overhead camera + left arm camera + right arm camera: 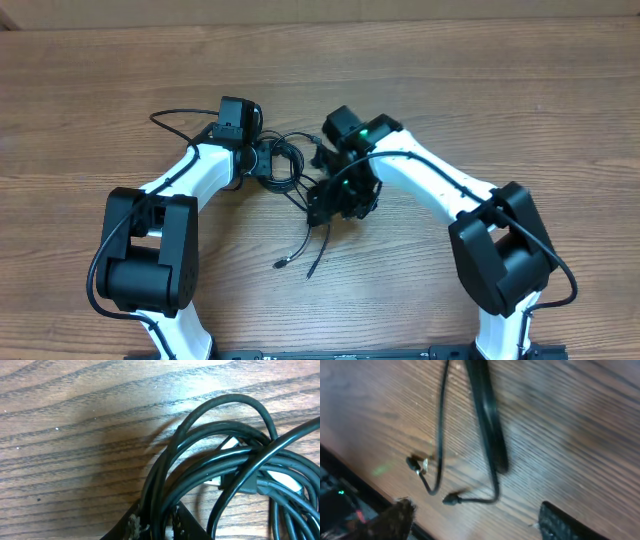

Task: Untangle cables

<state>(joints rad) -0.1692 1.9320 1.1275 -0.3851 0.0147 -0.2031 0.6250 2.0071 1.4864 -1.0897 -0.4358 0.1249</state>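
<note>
My left hand pinches strands of the thin black flexible cables, whose knot lies at its 3 o'clock on the brown wooden table. My right hand, fingers apart and empty, hovers over loose tails running toward 6 o'clock.

The cables lie as a looped black bundle on the wood-grain table, which is bare to the left of the bundle. Inside the bundle a dark plug sits among the strands. At its lower edge the left gripper pinches several strands between dark fingertips.
</note>
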